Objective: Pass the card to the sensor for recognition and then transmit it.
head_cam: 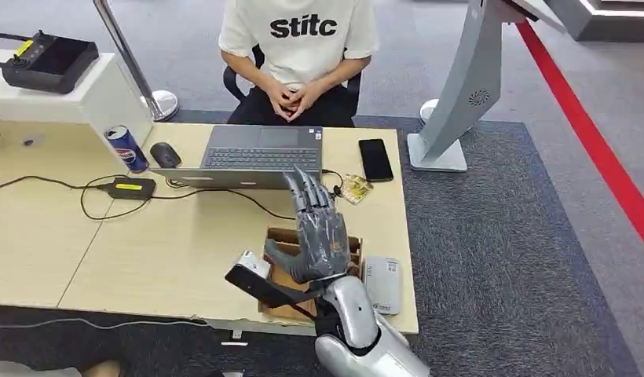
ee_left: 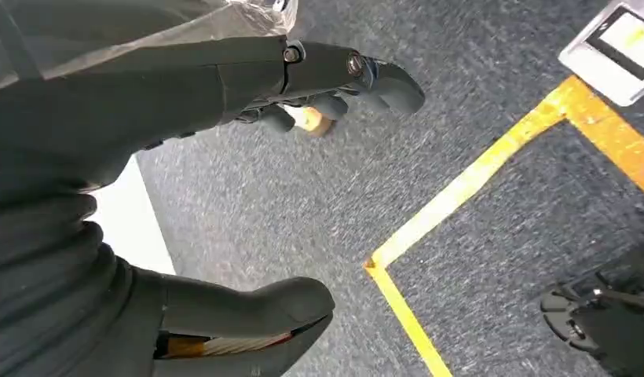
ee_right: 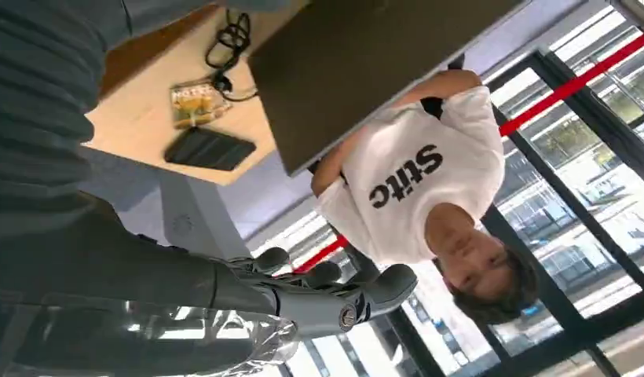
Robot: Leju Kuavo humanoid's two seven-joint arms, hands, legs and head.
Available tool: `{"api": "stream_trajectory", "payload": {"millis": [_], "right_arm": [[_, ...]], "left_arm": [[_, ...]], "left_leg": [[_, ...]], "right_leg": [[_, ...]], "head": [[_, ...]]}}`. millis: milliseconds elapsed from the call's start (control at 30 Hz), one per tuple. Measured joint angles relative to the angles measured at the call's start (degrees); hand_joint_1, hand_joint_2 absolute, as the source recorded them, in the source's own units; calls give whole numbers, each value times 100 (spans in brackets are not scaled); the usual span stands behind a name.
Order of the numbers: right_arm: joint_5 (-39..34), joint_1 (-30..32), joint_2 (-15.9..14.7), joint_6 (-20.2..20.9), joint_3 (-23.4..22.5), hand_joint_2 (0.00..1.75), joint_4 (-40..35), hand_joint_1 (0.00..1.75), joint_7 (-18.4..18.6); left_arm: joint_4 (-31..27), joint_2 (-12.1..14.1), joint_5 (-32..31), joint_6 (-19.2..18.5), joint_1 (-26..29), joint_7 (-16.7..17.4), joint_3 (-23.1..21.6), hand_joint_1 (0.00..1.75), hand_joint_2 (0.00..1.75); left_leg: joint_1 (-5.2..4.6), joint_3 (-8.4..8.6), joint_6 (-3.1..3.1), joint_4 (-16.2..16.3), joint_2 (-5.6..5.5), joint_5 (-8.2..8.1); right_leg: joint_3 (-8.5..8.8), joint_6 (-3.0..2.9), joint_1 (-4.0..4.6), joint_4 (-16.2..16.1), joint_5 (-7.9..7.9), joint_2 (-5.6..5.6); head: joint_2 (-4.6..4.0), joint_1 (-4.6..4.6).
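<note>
Wooden box (head_cam: pixel 276 239) sat on the table (head_cam: pixel 146 251). The right hand (head_cam: pixel 319 232) hovered over the box, fingers straight and apart, holding nothing. The card could not be made out; probably in the box under the hand. A white sensor (head_cam: pixel 382 284) lay just right of the box. The left hand (ee_left: pixel 185 86) hung over carpet, well away from the box, fingers and thumb apart, empty. The card was likely thin, light, stiff and slick, so best pinched by one edge.
</note>
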Motion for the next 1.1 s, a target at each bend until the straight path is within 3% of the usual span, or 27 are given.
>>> {"api": "stream_trajectory", "payload": {"millis": [133, 333, 633, 1100], "right_arm": [[-145, 376, -370, 92, -169, 175, -661, 0, 120], [0, 727, -682, 59, -354, 175, -1301, 0, 155], [-217, 938, -922, 24, -540, 175, -1743, 0, 96], [-986, 995, -1167, 752, -560, 175, -1830, 0, 182]], "left_arm": [[4, 57, 70, 37, 109, -72, 57, 0, 175], [13, 103, 103, 55, 175, -96, 123, 0, 175], [13, 114, 149, 70, 201, -114, 160, 0, 175], [13, 142, 216, 70, 224, -164, 245, 0, 175]], "left_leg": [[0, 0, 0, 0, 0, 0], [0, 0, 0, 0, 0, 0], [0, 0, 0, -1, 0, 0], [0, 0, 0, -1, -1, 0]], "right_leg": [[0, 0, 0, 0, 0, 0], [0, 0, 1, 0, 0, 0], [2, 0, 1, 0, 0, 0], [2, 0, 2, 0, 0, 0]], "head": [[0, 0], [0, -2], [0, 0], [0, 0]]}}
